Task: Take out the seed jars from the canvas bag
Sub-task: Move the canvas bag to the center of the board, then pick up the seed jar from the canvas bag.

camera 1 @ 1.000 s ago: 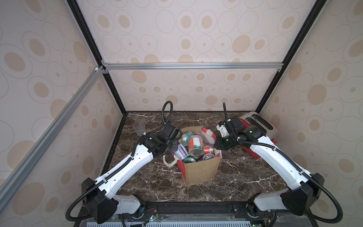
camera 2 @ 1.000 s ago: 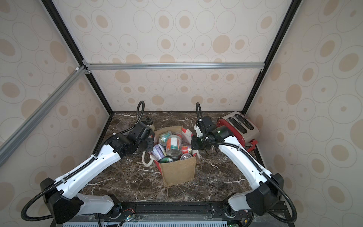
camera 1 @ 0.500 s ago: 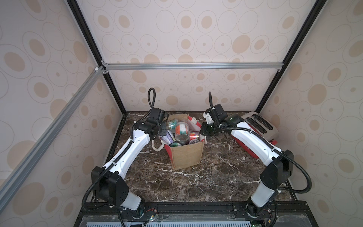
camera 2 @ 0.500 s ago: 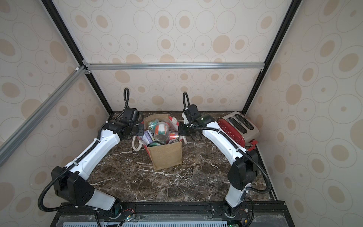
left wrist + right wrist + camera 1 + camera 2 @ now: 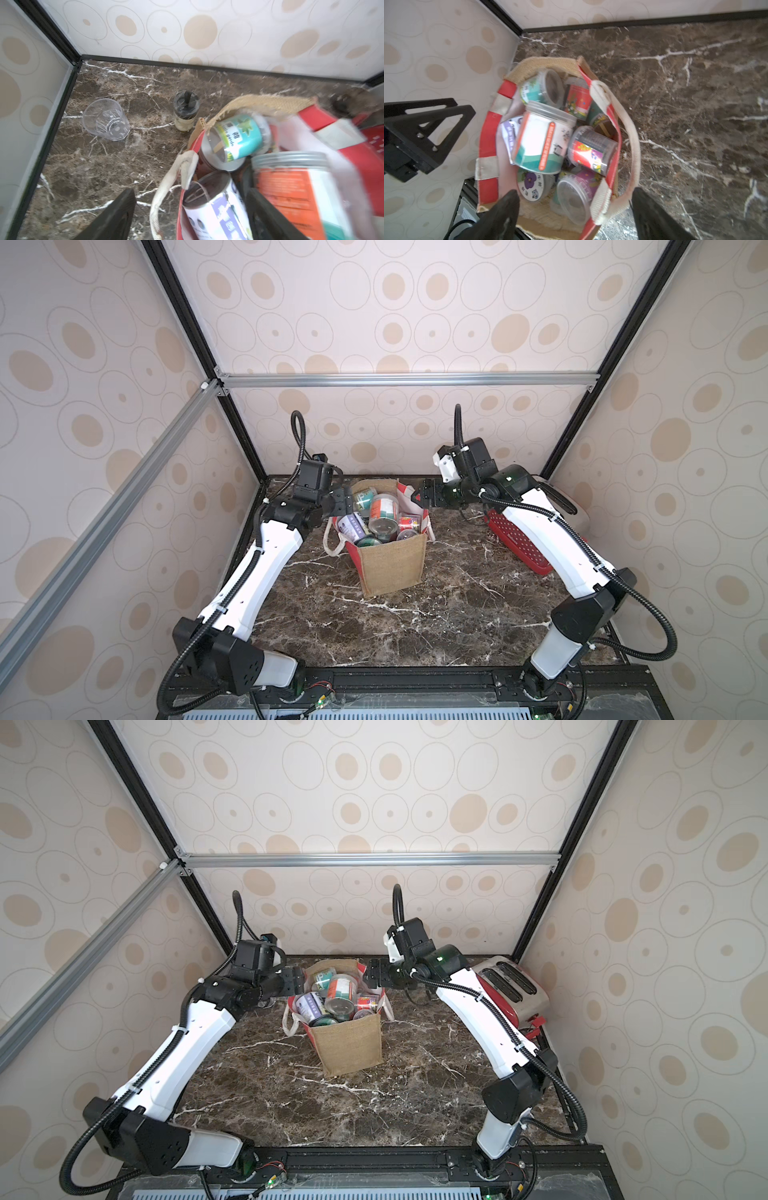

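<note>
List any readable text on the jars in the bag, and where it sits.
"little garde…": on the teal-label jar tipped at the canvas bag mouth, cut off by its curve.
"荷": same label; the character beside it is blurred.
Orange strip on the big jar, flower lid, purple-white jar: print there, too blurred to read.

Top views overhead, wrist views close over canvas bag (image 5: 548, 61)
</note>
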